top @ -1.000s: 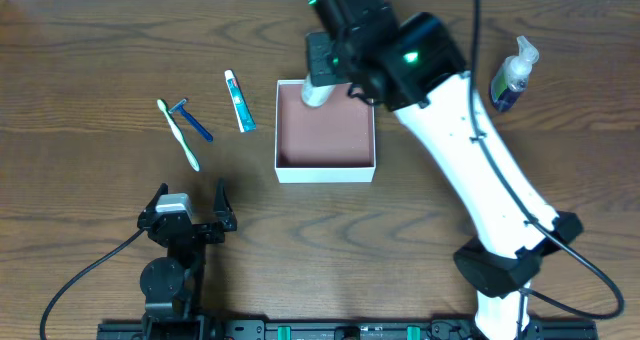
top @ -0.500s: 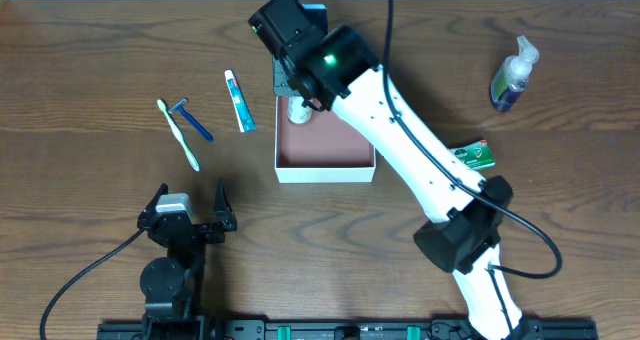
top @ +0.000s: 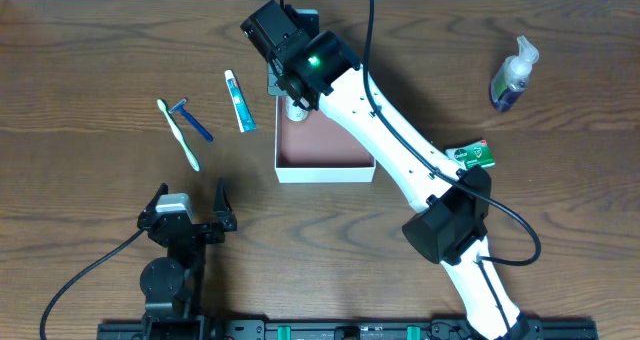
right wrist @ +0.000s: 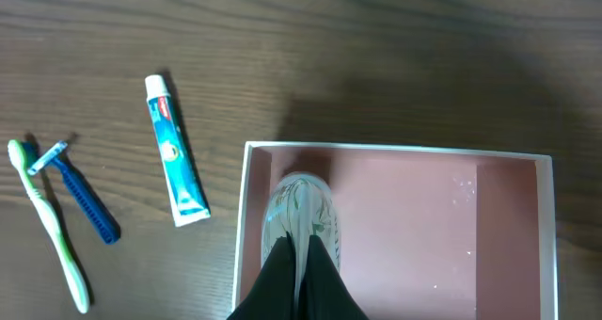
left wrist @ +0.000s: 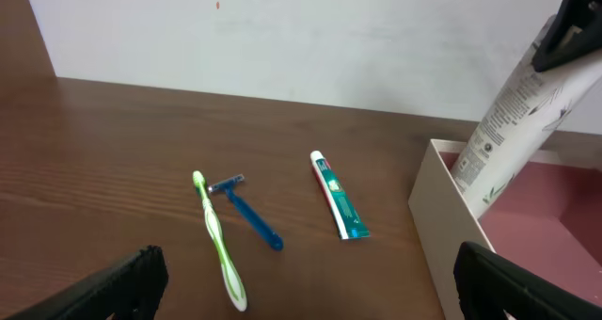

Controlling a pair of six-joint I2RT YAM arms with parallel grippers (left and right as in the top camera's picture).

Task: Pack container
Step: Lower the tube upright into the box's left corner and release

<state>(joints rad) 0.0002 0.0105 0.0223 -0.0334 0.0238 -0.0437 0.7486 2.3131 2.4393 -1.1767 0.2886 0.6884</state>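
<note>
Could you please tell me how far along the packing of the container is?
Done: nothing lies released in the container yet. In hand: the right hand is shut on a white tube, tilted into one corner of it. Left: the toothbrush, razor, toothpaste, pump bottle and green box lie on the table outside; the left hand is open and empty.

Matt wood-grain table (top: pixel 80 40), smooth plastic tube (left wrist: pixel 513 122)

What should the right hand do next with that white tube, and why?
Probably lower a little and release: the right hand is shut on the white printed plastic tube, tilted, its lower end inside the square white-walled container.
</note>
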